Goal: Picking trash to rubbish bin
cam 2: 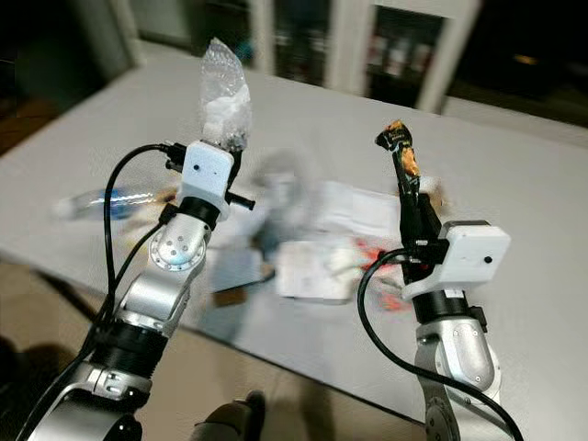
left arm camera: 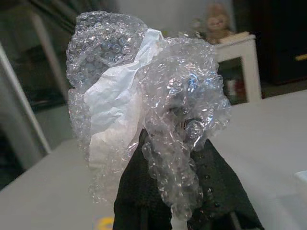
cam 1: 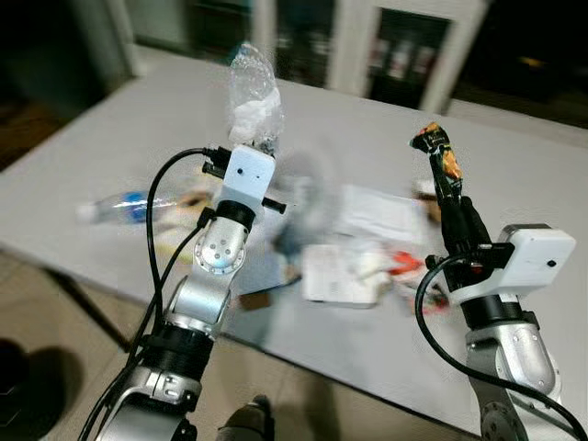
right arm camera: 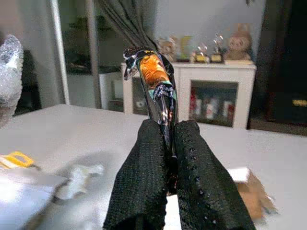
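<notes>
The left pincer (cam 1: 250, 138) is raised above the counter (cam 1: 119, 138), its fingers clamped on a wad of bubble wrap (left arm camera: 144, 105) with a strip of white paper folded into it. The right pincer (right arm camera: 168, 158) is also raised, closed tight on a dark snack wrapper (right arm camera: 156, 81) that stands upright between its fingers (right arm camera: 144, 177). Below them, trash lies across the middle of the grey counter: a plastic bottle (cam 1: 124, 207) on its side near the left edge, a white box (cam 1: 335, 274) and blurred papers (cam 1: 377, 213). The counter's far side lies bare.
</notes>
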{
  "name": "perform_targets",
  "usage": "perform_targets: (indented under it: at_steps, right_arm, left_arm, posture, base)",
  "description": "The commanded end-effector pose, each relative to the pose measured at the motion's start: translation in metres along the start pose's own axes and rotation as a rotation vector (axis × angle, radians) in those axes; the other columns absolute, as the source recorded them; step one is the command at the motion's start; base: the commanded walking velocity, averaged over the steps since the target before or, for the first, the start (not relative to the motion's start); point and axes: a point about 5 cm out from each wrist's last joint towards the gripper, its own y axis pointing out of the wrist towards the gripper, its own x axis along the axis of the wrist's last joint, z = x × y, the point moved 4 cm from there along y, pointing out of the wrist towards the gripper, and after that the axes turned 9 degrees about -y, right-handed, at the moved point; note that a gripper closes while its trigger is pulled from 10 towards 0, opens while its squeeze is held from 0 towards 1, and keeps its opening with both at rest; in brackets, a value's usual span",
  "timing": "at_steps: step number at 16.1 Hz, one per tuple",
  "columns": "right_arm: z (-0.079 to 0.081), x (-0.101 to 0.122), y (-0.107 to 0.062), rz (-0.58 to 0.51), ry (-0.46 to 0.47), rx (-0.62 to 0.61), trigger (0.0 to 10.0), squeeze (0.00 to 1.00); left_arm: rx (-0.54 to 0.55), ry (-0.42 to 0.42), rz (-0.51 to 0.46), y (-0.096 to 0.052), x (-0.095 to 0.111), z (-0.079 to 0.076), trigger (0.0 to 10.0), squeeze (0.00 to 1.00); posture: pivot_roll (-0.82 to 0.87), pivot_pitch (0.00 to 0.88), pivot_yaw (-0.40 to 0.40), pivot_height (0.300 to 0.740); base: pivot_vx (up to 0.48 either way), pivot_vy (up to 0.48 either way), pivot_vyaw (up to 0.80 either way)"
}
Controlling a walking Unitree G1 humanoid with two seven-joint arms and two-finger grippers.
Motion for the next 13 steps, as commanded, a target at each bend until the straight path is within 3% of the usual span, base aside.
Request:
perform_targets:
  at_steps: [1, 13]
  right_arm:
    - [-0.0012, 0.0005, -0.0004, 0.004, 0.003, -0.007, 10.0, 0.00]
    - [0.0039, 0.0015, 0.0074, -0.007, 0.020, 0.020, 10.0, 0.00]
  left_arm:
    - [-0.013, 0.002, -0.011, 0.0026, 0.0043, -0.0039, 10.0, 0.00]
    - [0.001, 0.007, -0.009, 0.0066, 0.0064, -0.0007, 10.0, 0.00]
  posture:
    - [0.14, 0.067, -0.029, 0.740]
    - [0.16, 0.065, -0.036, 0.740]
  base:
    - [0.000, 0.000, 0.80]
    - [0.000, 0.000, 0.80]
